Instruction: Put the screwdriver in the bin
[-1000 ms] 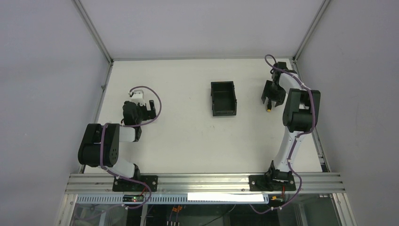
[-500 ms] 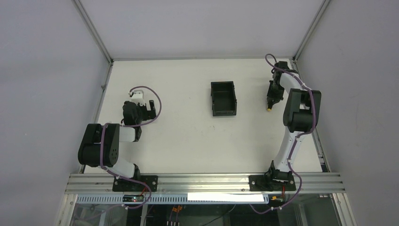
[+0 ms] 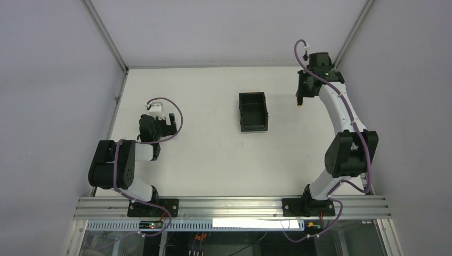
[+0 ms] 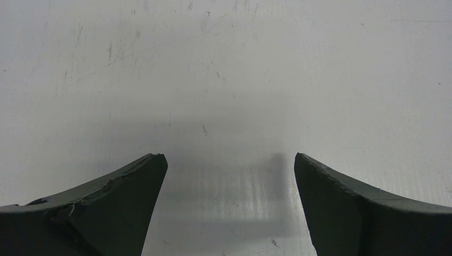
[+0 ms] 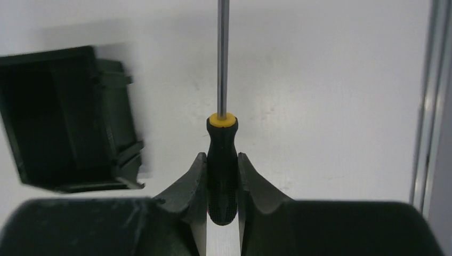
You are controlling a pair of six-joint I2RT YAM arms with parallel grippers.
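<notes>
In the right wrist view my right gripper (image 5: 222,156) is shut on the black handle of the screwdriver (image 5: 222,140). Its yellow collar and metal shaft point away from the camera, clear of the table. The black open-top bin (image 5: 58,120) lies to the left of it there. From above, the right gripper (image 3: 301,95) hangs near the far right of the table, with the screwdriver (image 3: 299,102) poking out below it, to the right of the bin (image 3: 252,111). My left gripper (image 4: 229,157) stands open over bare table; from above the left gripper (image 3: 169,120) sits at the left.
A metal frame rail (image 5: 426,101) runs along the table's right edge, close to the right gripper. Grey walls enclose the table on the left, far and right sides. The arm bases sit on the near rail (image 3: 229,205).
The right gripper's jaws closed on the screwdriver, then the arm stretched out and lifted it up and toward the far edge. The left arm and the bin have not moved.
</notes>
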